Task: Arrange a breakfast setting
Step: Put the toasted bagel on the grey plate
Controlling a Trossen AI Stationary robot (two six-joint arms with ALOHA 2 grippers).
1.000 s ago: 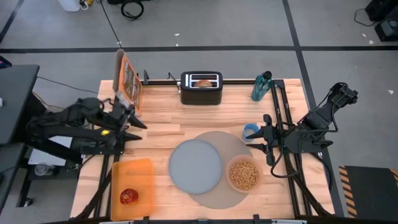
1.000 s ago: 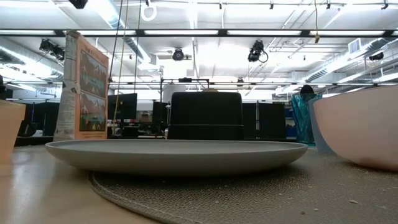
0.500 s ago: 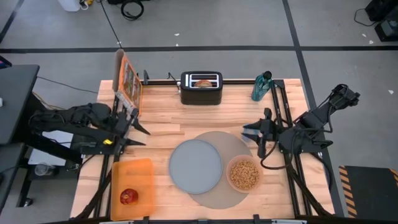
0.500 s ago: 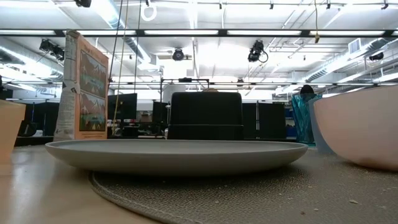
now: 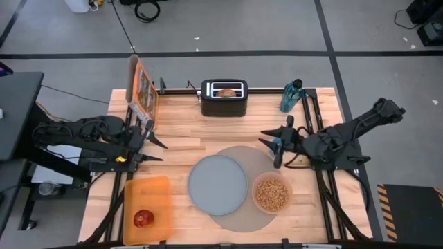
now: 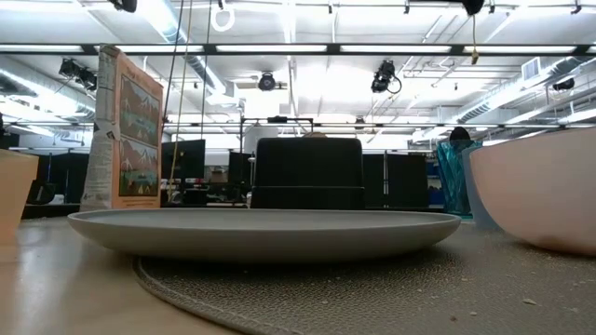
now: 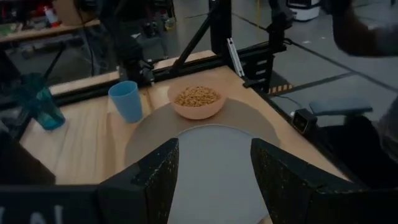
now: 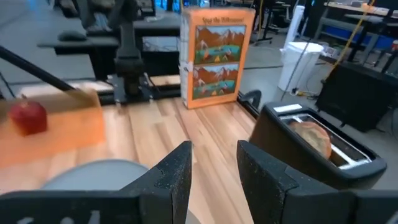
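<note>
A: Right tool state? 
B: Fingers spread, nothing between them; it hangs over the table just beside the blue cup, at the grey mat's far right edge.

A: Left tool? 
B: Also spread and empty, near the cereal box.

A: Setting items? 
B: Plate and pink bowl of cereal sit on the mat. Bagel half is in the toaster. Apple lies in the orange bin, near left.

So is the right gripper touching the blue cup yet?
No. In the high view the right gripper sits directly over the blue cup, hiding most of it, but the fingers are well above it.
</note>
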